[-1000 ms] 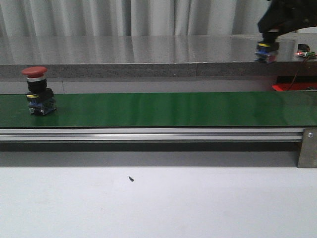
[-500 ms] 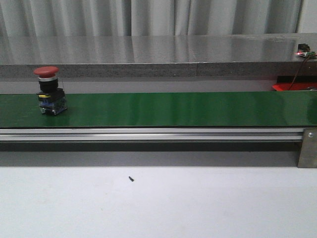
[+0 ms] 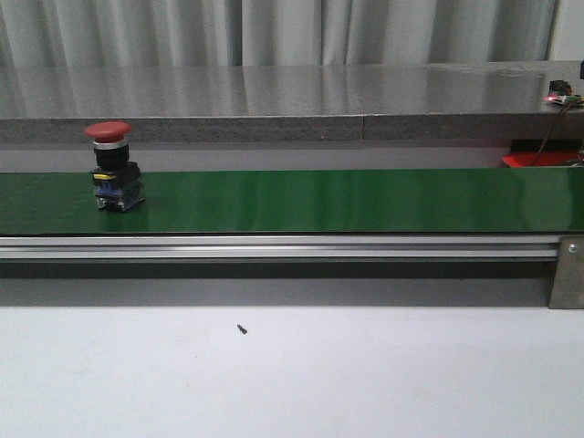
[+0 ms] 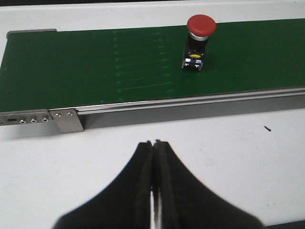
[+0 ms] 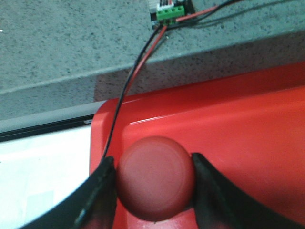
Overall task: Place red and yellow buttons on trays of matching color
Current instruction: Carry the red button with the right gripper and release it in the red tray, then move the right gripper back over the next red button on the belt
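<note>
Red button is sitting clamped in the right claw over the red tray, while the left claw is staying pressed together.

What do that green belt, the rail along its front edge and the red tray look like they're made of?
The green belt looks like smooth rubber or PVC, with a soft sheen. The rail appears to be brushed aluminium: silvery, with straight highlights. The red tray seems to be glossy moulded plastic, judging by its rounded rim and reflections.
</note>
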`<state>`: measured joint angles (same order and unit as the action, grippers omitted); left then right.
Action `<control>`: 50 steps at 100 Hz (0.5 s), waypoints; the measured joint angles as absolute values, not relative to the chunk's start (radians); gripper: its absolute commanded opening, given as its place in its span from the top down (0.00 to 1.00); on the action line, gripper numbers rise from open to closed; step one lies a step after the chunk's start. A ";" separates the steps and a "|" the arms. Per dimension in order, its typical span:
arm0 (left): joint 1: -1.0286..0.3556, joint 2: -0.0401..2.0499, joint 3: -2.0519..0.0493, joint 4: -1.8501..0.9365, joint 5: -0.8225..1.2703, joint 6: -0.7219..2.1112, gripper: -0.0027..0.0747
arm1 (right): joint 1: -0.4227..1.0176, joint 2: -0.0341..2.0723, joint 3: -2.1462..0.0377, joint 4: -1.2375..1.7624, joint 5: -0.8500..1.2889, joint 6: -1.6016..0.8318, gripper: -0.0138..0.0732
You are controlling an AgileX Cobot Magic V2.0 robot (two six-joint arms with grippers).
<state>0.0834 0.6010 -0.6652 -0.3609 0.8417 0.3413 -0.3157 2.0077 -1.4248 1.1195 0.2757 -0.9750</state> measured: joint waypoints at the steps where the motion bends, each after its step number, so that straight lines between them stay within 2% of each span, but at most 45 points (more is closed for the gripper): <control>1: 0.083 0.601 -0.665 -0.361 0.842 0.341 0.99 | -0.316 2.010 -1.427 1.122 0.276 -0.975 0.64; 30: 0.083 0.601 -0.665 -0.361 0.842 0.341 0.99 | -0.316 2.060 -1.443 1.127 0.274 -0.975 0.63; 37: 0.083 0.601 -0.665 -0.361 0.842 0.341 0.99 | -0.316 2.060 -1.443 1.127 0.274 -0.975 0.58; 50: 0.083 0.601 -0.665 -0.361 0.842 0.341 0.99 | -0.316 2.060 -1.444 1.128 0.274 -0.975 0.43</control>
<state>0.0834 0.6010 -0.6652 -0.3609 0.8417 0.3413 -0.3157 2.0600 -1.4437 1.1279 0.2735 -0.9750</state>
